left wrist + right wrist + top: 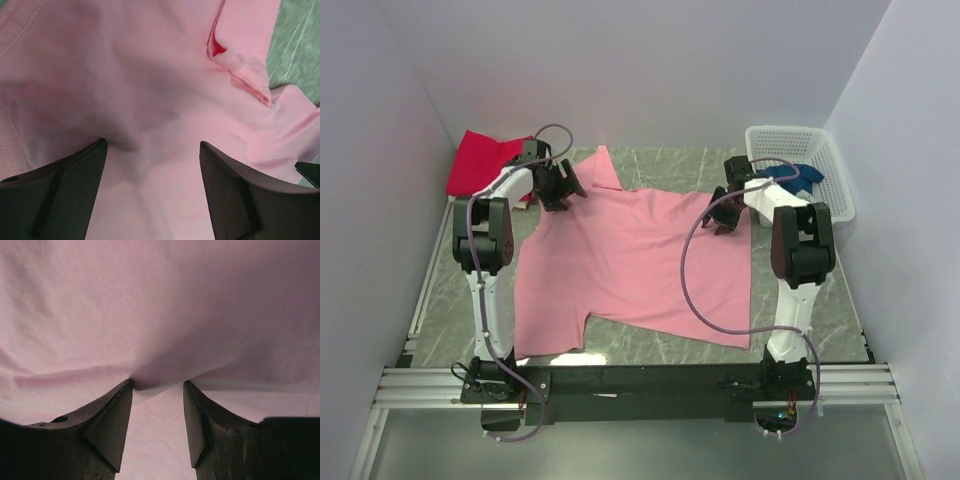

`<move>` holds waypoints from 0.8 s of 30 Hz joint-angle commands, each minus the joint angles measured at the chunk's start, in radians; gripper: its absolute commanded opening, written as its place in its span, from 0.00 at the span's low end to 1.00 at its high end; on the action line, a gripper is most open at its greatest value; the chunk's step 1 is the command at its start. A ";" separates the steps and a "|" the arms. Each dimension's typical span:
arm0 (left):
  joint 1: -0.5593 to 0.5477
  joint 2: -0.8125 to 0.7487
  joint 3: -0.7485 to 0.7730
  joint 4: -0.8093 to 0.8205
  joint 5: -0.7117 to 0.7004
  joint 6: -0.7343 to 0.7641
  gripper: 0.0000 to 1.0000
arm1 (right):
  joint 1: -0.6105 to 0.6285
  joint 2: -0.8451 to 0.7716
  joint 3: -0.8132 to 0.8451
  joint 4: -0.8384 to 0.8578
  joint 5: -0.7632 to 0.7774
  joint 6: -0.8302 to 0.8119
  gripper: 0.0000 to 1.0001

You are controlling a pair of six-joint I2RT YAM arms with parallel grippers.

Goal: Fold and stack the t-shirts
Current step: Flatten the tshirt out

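Note:
The light pink t-shirt (630,260) lies spread flat in the middle of the table. My left gripper (558,190) is open at the shirt's far left shoulder, by the collar. In the left wrist view its jaws (152,142) stand wide apart right over the pink cloth (125,75), with a sleeve (235,65) just beyond. My right gripper (725,215) is at the shirt's far right edge. Its jaws (158,381) are partly shut and press into the pink cloth (160,300), which puckers between the tips. The magenta-red t-shirt (480,160) lies at the far left. The dark blue t-shirt (802,178) hangs in the basket. The orange one is out of view.
A white mesh basket (820,150) stands at the far right corner by the wall. White walls close in the green marbled table (650,345) on three sides. The arm bases and a rail sit along the near edge.

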 commanded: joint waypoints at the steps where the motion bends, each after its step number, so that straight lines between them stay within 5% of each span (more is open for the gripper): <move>1: 0.003 0.103 0.076 -0.047 -0.025 0.041 0.82 | 0.003 0.077 0.113 -0.084 0.037 -0.009 0.52; 11: 0.004 0.267 0.323 -0.042 0.080 0.045 0.82 | -0.011 0.244 0.397 -0.228 0.038 -0.014 0.52; 24: 0.012 0.241 0.348 0.044 0.151 0.009 0.81 | -0.031 0.286 0.477 -0.227 -0.025 -0.028 0.52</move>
